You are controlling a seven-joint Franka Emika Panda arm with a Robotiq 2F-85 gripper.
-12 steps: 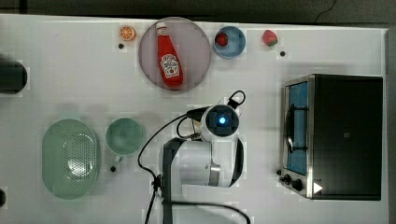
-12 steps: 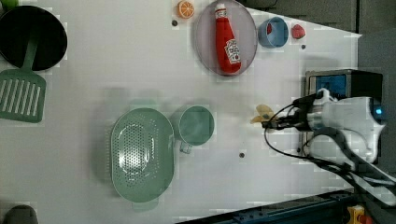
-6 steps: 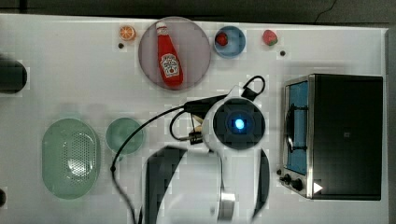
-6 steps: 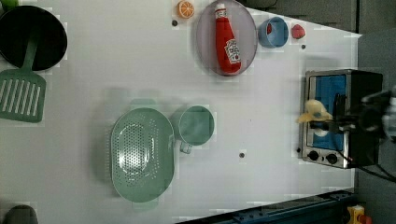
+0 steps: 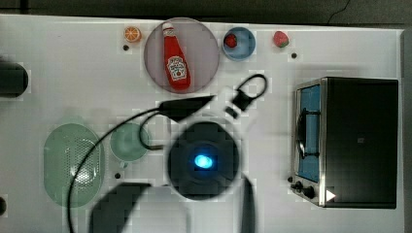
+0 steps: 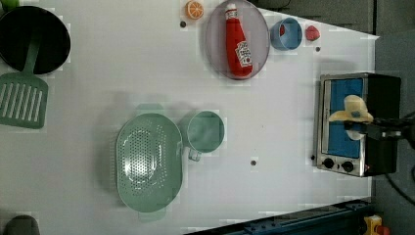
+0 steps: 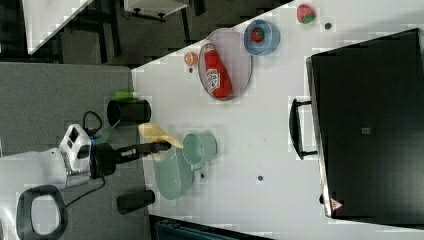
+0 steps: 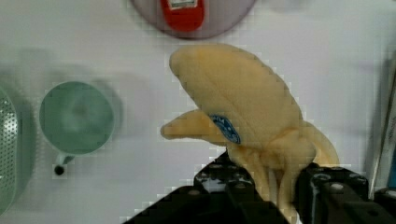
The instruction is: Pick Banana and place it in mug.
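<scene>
**A:** Where is the arm?

**B:** In the right view, the white arm reaches in level from the right view's left. Its dark gripper (image 7: 167, 144) sits at the far tip, raised above the table.

**A:** What are the fingers (image 8: 322, 186) doing?

**B:** In the wrist view, the two black fingers are closed around the stem end of the banana (image 8: 243, 112). The fruit sticks out beyond them and hangs in the air.

**A:** And from above?

**B:** In the top view, the wrist is close under the camera. It looks like a large dark disc with a blue light at its centre, with black cable looping around it.
</scene>
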